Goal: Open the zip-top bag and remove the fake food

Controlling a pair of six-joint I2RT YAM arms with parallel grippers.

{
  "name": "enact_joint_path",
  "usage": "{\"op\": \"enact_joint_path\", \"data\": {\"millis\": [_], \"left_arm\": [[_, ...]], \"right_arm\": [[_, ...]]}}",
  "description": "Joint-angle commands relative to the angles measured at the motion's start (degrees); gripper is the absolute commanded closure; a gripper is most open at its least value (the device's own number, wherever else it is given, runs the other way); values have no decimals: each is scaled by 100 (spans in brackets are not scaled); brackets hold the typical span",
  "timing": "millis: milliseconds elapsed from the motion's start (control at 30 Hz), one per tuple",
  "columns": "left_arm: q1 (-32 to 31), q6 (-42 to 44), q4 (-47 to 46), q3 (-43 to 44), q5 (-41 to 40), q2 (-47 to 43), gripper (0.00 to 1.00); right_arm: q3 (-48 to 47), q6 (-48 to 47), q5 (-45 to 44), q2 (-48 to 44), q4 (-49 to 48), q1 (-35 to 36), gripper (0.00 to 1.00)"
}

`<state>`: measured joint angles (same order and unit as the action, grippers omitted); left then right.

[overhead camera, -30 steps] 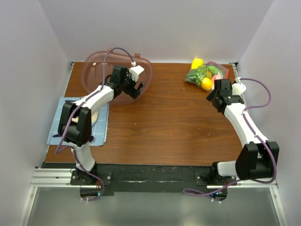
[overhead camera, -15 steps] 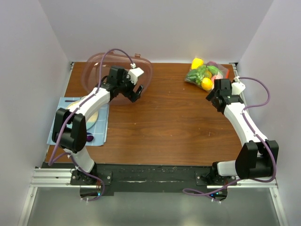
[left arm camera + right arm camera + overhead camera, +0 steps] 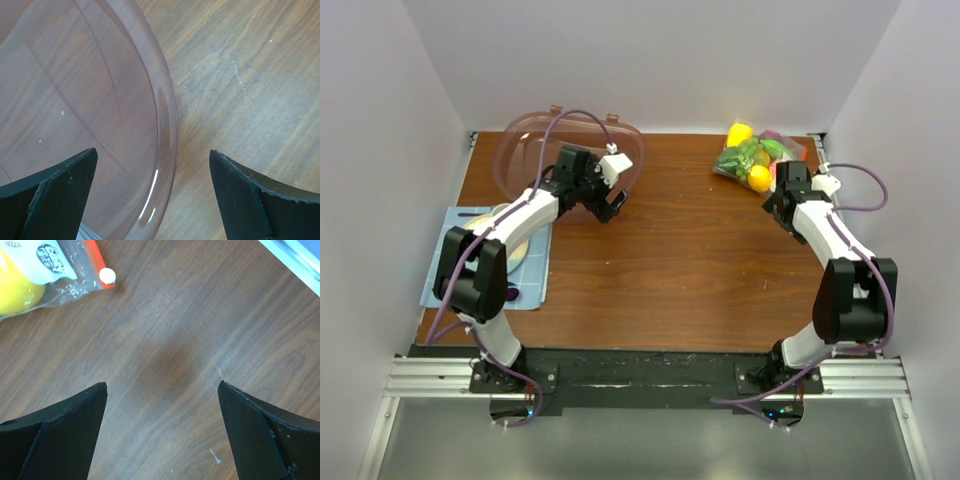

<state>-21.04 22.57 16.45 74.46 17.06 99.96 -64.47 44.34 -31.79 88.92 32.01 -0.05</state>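
- The zip-top bag (image 3: 775,150) lies flat on the worktop (image 3: 670,270) in the upper right of the overhead frame, close to the far right corner.
- In the right wrist view only its corner (image 3: 62,277) shows, at the upper left. A red zip strip (image 3: 94,260) runs along the edge and ends in a small white slider (image 3: 107,275).
- The fake food (image 3: 750,160) is bunched in the bag: yellow, green and pinkish pieces. A yellow piece (image 3: 15,292) presses against the clear film in the right wrist view.
- The right arm (image 3: 820,230) reaches towards the bag. Its jaws stand wide apart over bare wood just below and right of the bag, and grip nothing. They are near the bag but not touching it.
- The left arm (image 3: 530,210) is well apart from the bag, in the upper left of the overhead frame. Its jaws are also spread wide and hold nothing.
- Between the left jaws, the wrist view shows the curved rim of the pink-tinted clear tub (image 3: 167,125). Whether they touch it cannot be told.
- The tub (image 3: 515,150) sits at the far left of the worktop.
- Below it on the left lies a blue mat (image 3: 445,275) with a pale dish (image 3: 518,250) and a small purple spoon (image 3: 510,293) on it.
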Motion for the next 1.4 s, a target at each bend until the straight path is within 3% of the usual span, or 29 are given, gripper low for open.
{"op": "enact_joint_path", "data": {"millis": [0,67,100,200,367,600,767,1000,1100,1133,1167,1267,1300,1333,1367], "left_arm": [[-146,353,-248,174,-107,409,10],[-260,424,-99,236,8,558,24],[-304,459,-37,288,51,585,37],[-550,450,69,271,175,560,52],[-1200,266,270,227,96,349,57],[-1754,-357,447,-1,368,-178,61],[-2220,-665,701,-159,658,-653,60],[-2765,-1395,860,-125,1931,-979,57],[-2880,-1457,930,156,1584,-1049,45],[-2801,-1413,1000,261,1381,-1145,40],[-2687,-1352,1027,497,1231,-1172,25],[-1696,-1377,974,1042,1291,-1199,0],[-1049,-1378,983,1210,1335,-1172,0],[-703,-1378,922,1351,1318,-1076,0],[-369,-1378,835,1535,1291,-1032,0]], "right_arm": [[-426,163,-152,247,-265,-188,4],[-505,85,-135,344,-414,-258,4],[-514,40,-13,406,-511,-284,4],[-392,-74,303,468,-985,-434,2],[127,-22,1332,581,-2312,-908,3],[-417,-39,2229,1609,-2603,-1242,7],[-690,-22,2809,2180,-2954,-1295,16],[-629,40,3056,2445,-3385,-1304,24],[-646,14,3082,2515,-3429,-1304,38],[-629,14,3091,2516,-3464,-1304,49],[-611,-21,3100,2507,-3491,-1313,54],[-558,-83,3056,2454,-3491,-1322,76],[-515,-100,3047,2437,-3482,-1322,82],[-488,-118,3012,2376,-3465,-1322,95],[-444,-118,3003,2332,-3465,-1322,100]]}}
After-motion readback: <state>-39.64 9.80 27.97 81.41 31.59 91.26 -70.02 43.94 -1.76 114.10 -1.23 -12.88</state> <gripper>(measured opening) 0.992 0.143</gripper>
